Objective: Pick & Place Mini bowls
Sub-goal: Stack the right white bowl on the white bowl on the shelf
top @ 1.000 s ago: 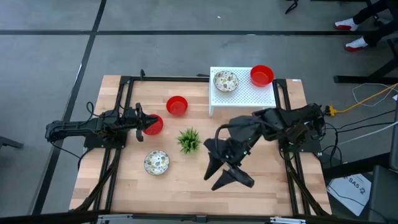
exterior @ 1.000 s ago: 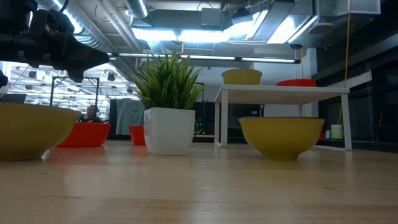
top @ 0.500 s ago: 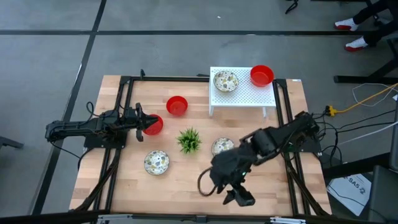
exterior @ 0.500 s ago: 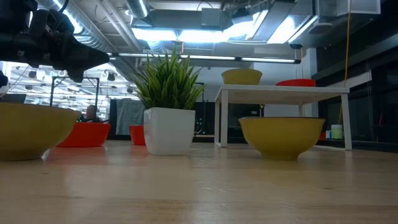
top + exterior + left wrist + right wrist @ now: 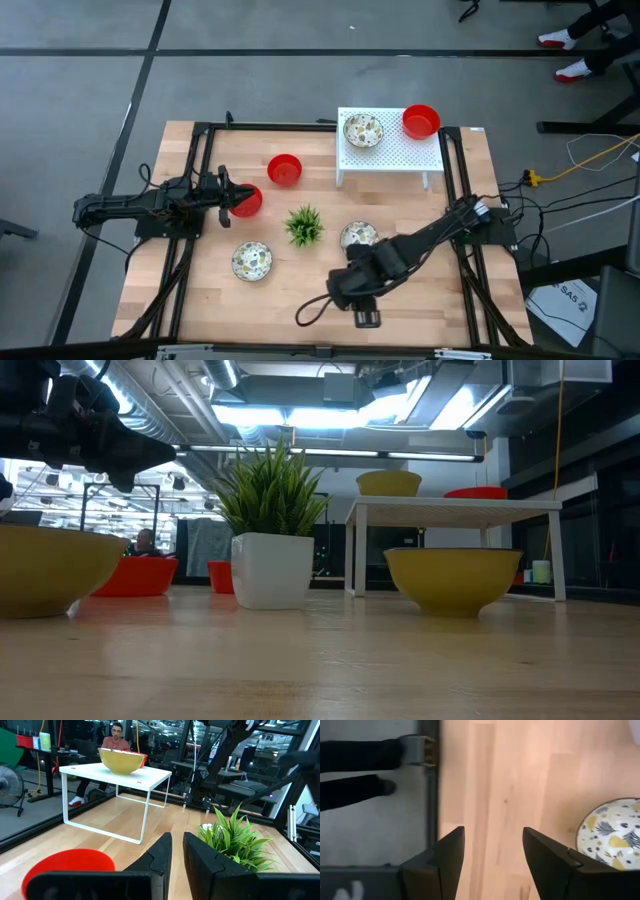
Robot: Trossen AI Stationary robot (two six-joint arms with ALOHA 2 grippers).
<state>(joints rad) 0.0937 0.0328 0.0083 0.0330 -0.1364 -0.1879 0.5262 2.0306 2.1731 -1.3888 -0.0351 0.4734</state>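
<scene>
Three red mini bowls show in the high view: one (image 5: 285, 169) toward the far left, one (image 5: 245, 200) beside my left gripper (image 5: 226, 196), one (image 5: 421, 121) on the white stand (image 5: 400, 152). A speckled bowl (image 5: 362, 130) sits on the stand too. Two more speckled bowls (image 5: 252, 261) (image 5: 358, 236) rest on the table. My left gripper (image 5: 177, 840) is shut, with only a slit between its fingers, and the red bowl (image 5: 70, 867) lies beside it. My right gripper (image 5: 343, 292) hangs open over bare wood near the near edge, a speckled bowl (image 5: 615, 835) off to one side.
A small green plant in a white pot (image 5: 304, 225) stands mid-table between the bowls. Black frame rails (image 5: 185, 250) run along both sides of the table. A loose cable (image 5: 310, 312) loops by the right arm. In the right wrist view the table's edge and a frame rail (image 5: 427, 780) are close by.
My right arm has lowered its gripper over nearly the same spot and turned its wrist. The speckled bowl right of the plant, covered by the arm a second ago, now shows and rests on the table. My left arm kept still.
</scene>
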